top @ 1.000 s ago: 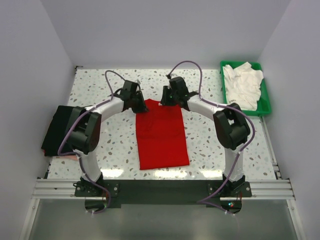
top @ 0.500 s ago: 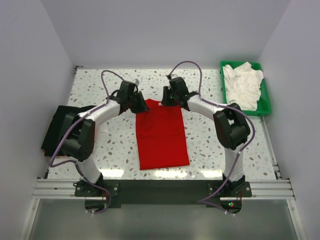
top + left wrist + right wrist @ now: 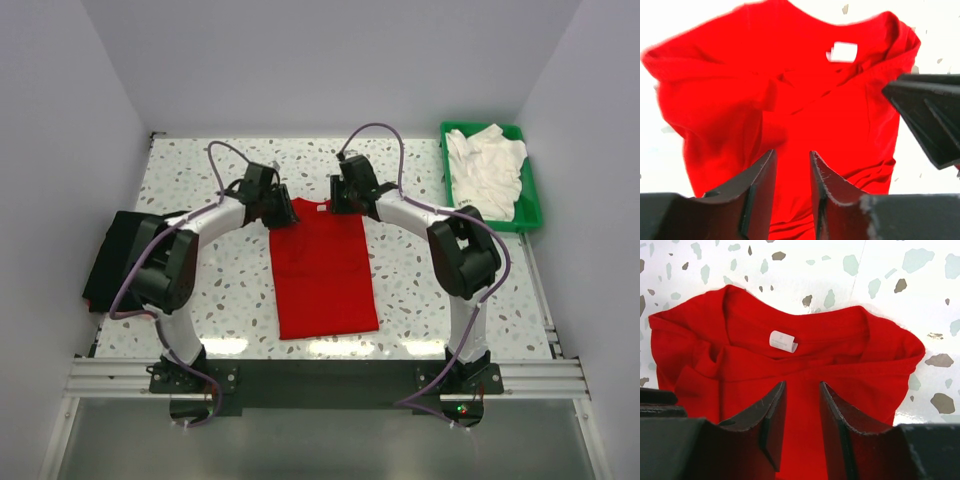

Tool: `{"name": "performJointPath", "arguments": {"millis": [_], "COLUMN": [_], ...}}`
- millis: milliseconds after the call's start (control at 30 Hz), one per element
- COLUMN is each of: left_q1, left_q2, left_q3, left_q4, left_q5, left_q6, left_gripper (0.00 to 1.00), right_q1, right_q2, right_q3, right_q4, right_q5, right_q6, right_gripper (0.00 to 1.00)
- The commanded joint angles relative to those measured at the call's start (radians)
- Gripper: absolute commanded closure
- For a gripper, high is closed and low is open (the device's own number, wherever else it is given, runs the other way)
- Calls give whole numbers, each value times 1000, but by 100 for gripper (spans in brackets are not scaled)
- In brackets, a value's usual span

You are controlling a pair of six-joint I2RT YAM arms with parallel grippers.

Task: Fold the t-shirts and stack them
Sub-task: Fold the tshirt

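The left gripper and right gripper both stood released over the collar end of the red t-shirt. The fold likely required matched corner grips and level travel nearward.

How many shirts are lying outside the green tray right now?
2. The red t-shirt lies flat in the middle; the black t-shirt sits at the far left and may cover others.
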Motion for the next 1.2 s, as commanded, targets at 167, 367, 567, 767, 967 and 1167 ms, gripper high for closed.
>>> {"name": "performJointPath", "arguments": {"millis": [167,367,567,767,967,1167], "left_q1": [-4,-7,-14,-22,-30,-44], "left_q2": [48,77,88,94,106,74], "left_q3": [126,148,137,143,148,143], "left_q4": [-72,-104,-79,-75,-72,-66], "left_q5": [-168,-185,-128,-111,-97,-77], "left_q6": [65,82,85,84,84,85], "left_gripper": [59,59,59,59,64,86], "right_q1": [-6,-6,-9,-10,-13,-18], "right_q2": [-53,-52,-49,-49,-49,-49], "right_q3": [2,2,5,2,2,2], "right_q4": [-4,-5,-5,-5,-5,-7], "right_q5": [41,43,41,41,35,36], "right_q6": [-27,-28,-27,-28,-25,-28], "right_gripper": [64,64,64,64,64,64]}}
